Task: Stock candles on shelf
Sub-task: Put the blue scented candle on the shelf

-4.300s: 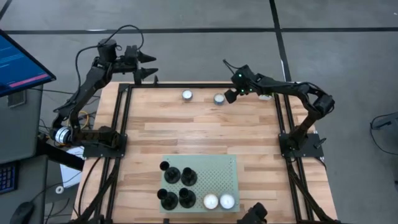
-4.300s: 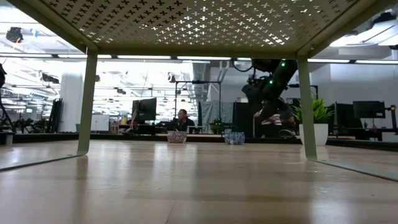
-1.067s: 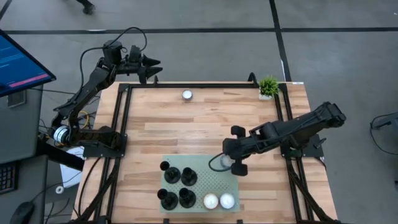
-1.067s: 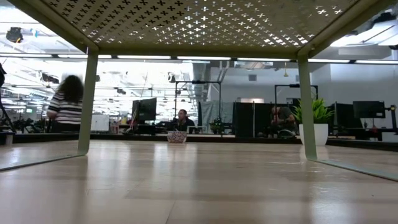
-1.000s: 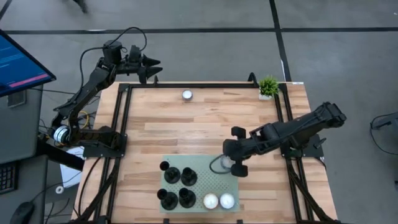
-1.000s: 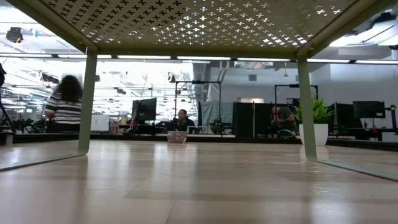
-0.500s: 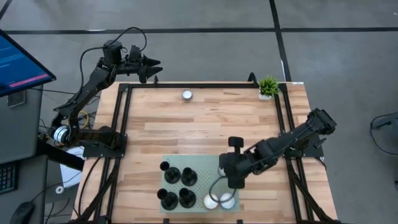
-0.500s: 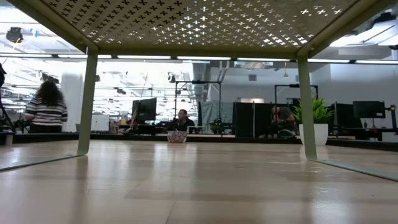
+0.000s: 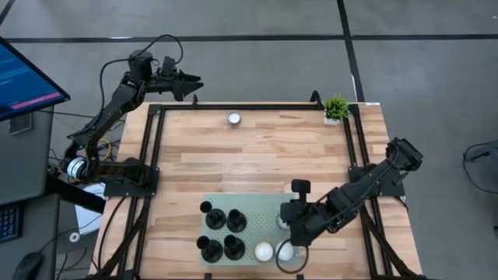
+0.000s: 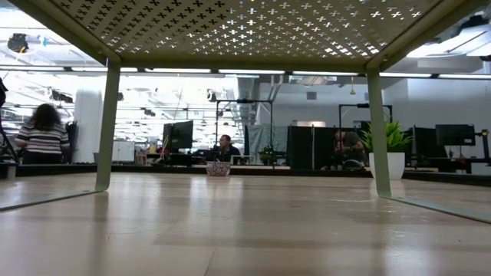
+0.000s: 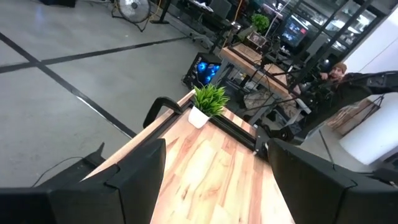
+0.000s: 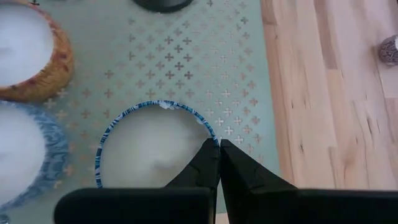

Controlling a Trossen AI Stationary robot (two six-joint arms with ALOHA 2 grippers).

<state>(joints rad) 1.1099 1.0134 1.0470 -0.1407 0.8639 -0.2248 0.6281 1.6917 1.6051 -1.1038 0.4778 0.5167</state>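
Candle now shelved (under right pincer)

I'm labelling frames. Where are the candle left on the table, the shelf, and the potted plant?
candle (image 9: 234,119): high view, on its white wax top.
shelf (image 9: 261,211): high view, on a bare patch of the green panel.
potted plant (image 9: 336,106): high view, on its leaves.

Even overhead light, soft shadows; low view backlit by bright ceiling strips; wrist foregrounds blurred.
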